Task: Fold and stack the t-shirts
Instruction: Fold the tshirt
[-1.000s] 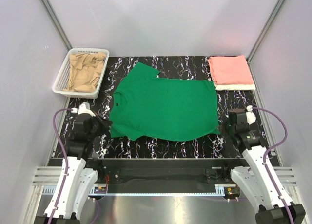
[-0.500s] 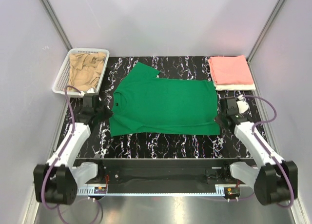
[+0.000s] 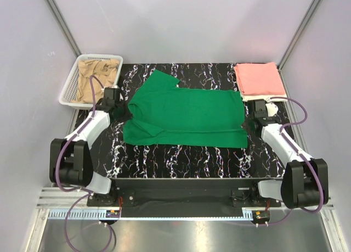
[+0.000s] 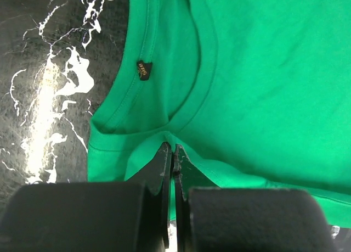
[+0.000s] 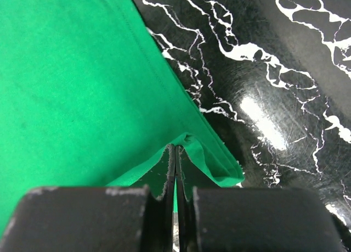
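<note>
The bright green t-shirt (image 3: 186, 117) lies spread on the black marbled table, collar to the left, its near part doubled over. My left gripper (image 3: 124, 113) is shut on a fold of it just beside the collar; the left wrist view shows the jaws (image 4: 173, 149) pinching green cloth (image 4: 263, 71). My right gripper (image 3: 248, 123) is shut on the hem corner; the right wrist view shows the jaws (image 5: 176, 147) pinching green cloth (image 5: 71, 82). The salmon pink t-shirt (image 3: 259, 79) lies folded on the white one (image 3: 266, 98) at the far right. The tan t-shirt (image 3: 97, 79) lies crumpled in the basket.
A white mesh basket (image 3: 67, 90) stands at the far left corner. Grey walls and metal posts close in the table on three sides. Bare black marbled tabletop (image 3: 181, 158) shows in front of the green shirt.
Both arms have stretched away from their bases toward the far side, each carrying the green shirt's near edge. The shirt's near strip now lies folded over and the shirt looks shorter.
</note>
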Controlling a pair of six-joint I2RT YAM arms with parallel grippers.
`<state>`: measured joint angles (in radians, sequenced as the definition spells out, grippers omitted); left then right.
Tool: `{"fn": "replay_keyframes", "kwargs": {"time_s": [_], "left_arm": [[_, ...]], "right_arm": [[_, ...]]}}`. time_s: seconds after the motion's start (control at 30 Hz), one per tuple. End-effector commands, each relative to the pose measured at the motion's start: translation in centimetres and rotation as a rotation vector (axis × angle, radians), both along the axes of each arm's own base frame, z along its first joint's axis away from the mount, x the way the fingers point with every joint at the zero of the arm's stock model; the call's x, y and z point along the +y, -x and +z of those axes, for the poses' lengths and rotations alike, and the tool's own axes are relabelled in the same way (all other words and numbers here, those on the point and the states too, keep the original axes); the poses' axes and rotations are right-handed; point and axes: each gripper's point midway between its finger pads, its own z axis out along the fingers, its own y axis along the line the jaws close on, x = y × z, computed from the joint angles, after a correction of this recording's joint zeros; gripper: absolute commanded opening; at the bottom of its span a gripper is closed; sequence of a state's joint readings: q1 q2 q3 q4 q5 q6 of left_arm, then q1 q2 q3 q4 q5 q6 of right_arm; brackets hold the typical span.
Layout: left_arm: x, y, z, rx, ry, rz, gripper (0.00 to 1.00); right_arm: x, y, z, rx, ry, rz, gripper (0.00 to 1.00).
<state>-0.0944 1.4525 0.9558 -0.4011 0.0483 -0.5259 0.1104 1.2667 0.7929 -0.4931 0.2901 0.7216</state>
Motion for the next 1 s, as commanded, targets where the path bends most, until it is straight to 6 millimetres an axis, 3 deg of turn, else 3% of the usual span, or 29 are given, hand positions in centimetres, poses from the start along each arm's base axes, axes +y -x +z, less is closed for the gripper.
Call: {"fn": "replay_keyframes", "kwargs": {"time_s": [0.0, 0.23, 0.4, 0.6, 0.83, 0.97], "left_arm": [[0.1, -2.6, 1.7, -0.054, -0.045, -0.048, 0.0], [-1.1, -3.7, 0.3, -0.009, -0.028, -0.088, 0.0], [-0.4, -4.2, 0.5, -0.004, -0.084, -0.064, 0.0], [0.4, -5.5, 0.8, 0.001, -0.147, -0.047, 0.0], [0.5, -6.1, -1.4, 0.059, -0.171, -0.049, 0.0], [0.8, -6.5, -1.5, 0.065, -0.195, -0.047, 0.0]], "right_arm": [[-0.7, -1.6, 0.9, -0.032, 0.025, -0.001, 0.0], [-0.8, -1.5, 0.3, -0.021, 0.011, -0.007, 0.0], [0.1, -2.9, 0.5, -0.058, -0.018, 0.052, 0.0], [0.6, -3.9, -1.3, 0.008, -0.007, 0.128, 0.0], [-0.4, -4.0, -2.9, 0.066, 0.034, 0.111, 0.0], [-0.3, -4.4, -2.3, 0.046, 0.031, 0.123, 0.0]]}}
